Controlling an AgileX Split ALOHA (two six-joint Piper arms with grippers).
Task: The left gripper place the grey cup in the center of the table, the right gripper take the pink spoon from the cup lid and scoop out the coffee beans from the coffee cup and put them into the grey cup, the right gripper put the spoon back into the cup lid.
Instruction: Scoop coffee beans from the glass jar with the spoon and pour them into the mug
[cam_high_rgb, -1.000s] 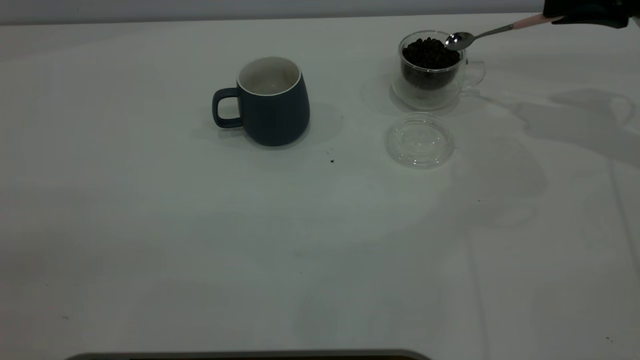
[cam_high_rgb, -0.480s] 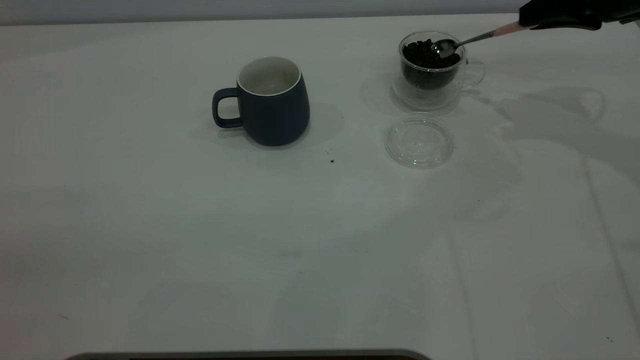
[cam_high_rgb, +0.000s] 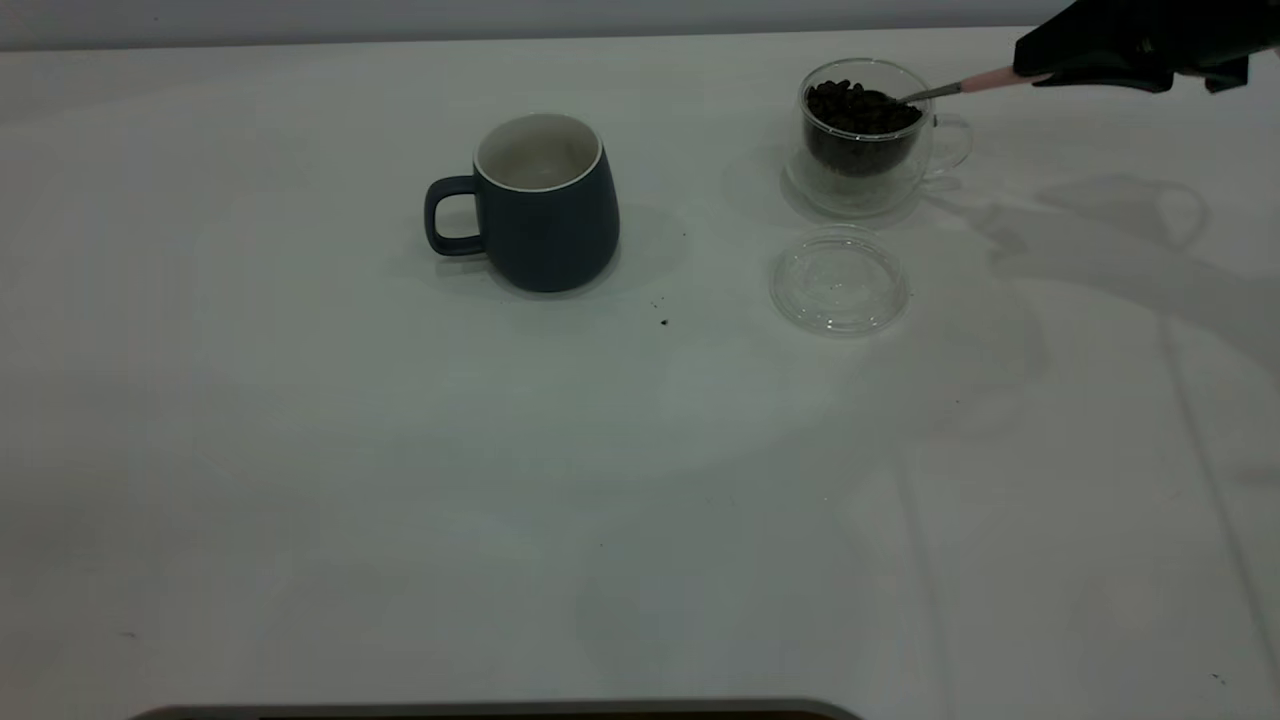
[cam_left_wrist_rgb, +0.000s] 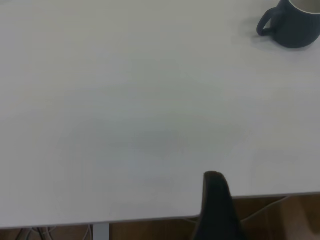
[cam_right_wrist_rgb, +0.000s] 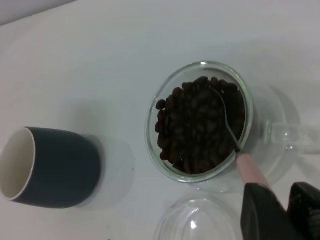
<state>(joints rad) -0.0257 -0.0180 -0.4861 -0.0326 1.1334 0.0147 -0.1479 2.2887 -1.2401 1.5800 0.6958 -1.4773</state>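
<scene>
The grey cup stands upright on the table, handle to the left; it also shows in the left wrist view and right wrist view. The coffee cup holds the coffee beans. My right gripper is shut on the pink spoon by its handle. The spoon's bowl is pushed into the beans, its stem across the rim. The cup lid lies empty in front of the coffee cup. The left gripper shows only as one dark finger over the table edge.
A few dark specks lie on the table between the grey cup and the lid. A grey edge runs along the near side. The table's edge and wooden floor show in the left wrist view.
My right gripper has moved left and down. The spoon's bowl went from above the coffee cup's right rim into the beans.
</scene>
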